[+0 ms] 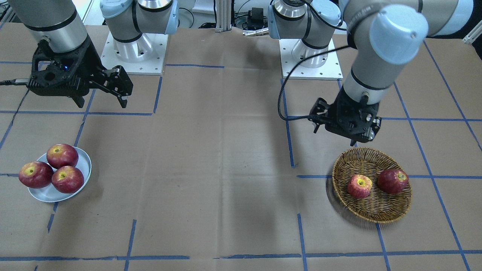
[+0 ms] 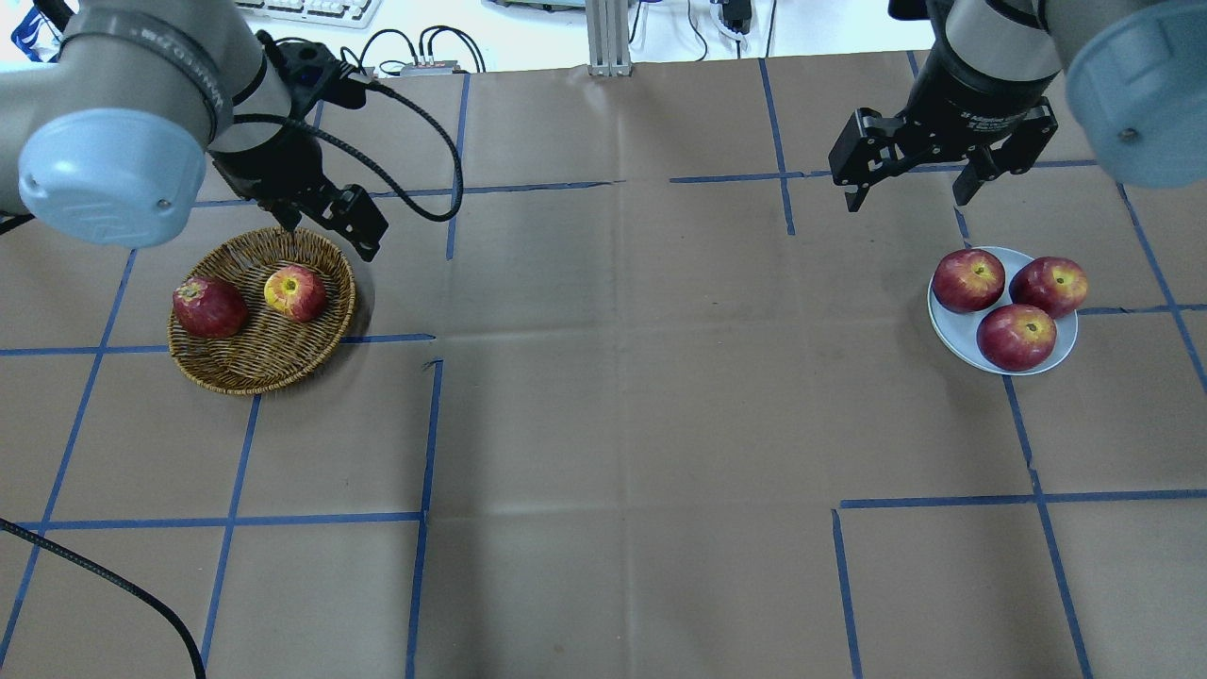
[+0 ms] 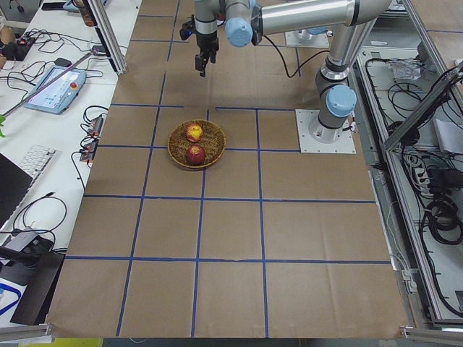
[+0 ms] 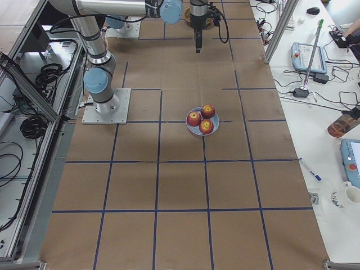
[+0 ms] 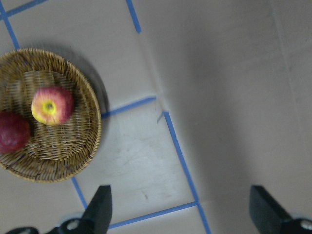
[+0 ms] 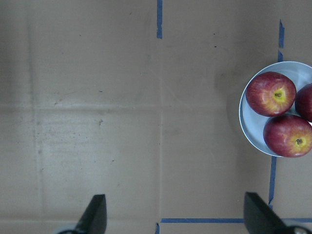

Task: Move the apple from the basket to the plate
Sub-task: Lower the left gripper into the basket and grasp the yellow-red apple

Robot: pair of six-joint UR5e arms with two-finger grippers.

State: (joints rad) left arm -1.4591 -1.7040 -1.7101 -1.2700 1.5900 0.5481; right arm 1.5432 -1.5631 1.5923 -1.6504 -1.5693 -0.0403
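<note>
At the left of the bench (image 2: 613,377), as seen from overhead, the left tool (image 2: 330,226) is held raised close to the basket (image 2: 273,356). Its fingers are spread wide and nothing is gripped between them. The apple (image 2: 295,292), pale pinkish-red with a yellow stem hollow turned upward, is found lying in the basket, on the side nearer the bench's middle. A darker red apple (image 2: 209,306) is set just beside it on the outer side, with a small gap left between the two. The middle of the bench is mostly bare, with blue tape lines (image 2: 432,443) to either side. Further right, the right tool (image 2: 910,193) is held raised near the plate (image 2: 948,325), likewise spread wide and empty. Three dark red apples (image 2: 1016,337) are clustered on the plate, pressed close together.
</note>
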